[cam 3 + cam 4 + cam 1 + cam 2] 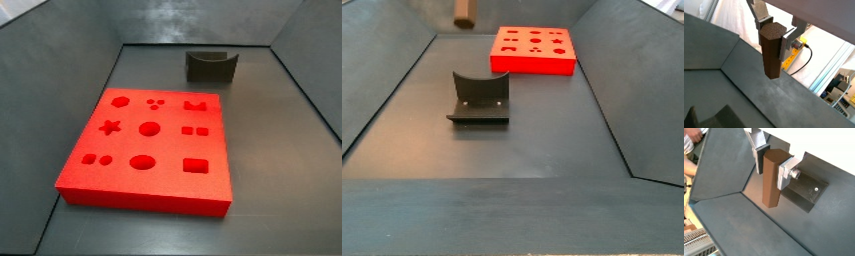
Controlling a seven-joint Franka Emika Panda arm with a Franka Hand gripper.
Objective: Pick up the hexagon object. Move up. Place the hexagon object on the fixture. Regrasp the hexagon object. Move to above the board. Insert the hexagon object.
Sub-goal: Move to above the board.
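Hexagon object [771, 50] clamped in tool [777, 27], high above floor.

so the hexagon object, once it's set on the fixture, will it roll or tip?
Hexagon object, clamped in the gripper, looks rigid, with flat facets, so rolling seems unlikely. It is long and narrow, so stood on end it could tip; laid in the fixture's curved notch it would probably settle.

I read no text, label, brand, number or sign on the gripper [771, 159], the hexagon object [772, 178], the board [147, 150] or the fixture [478, 97].
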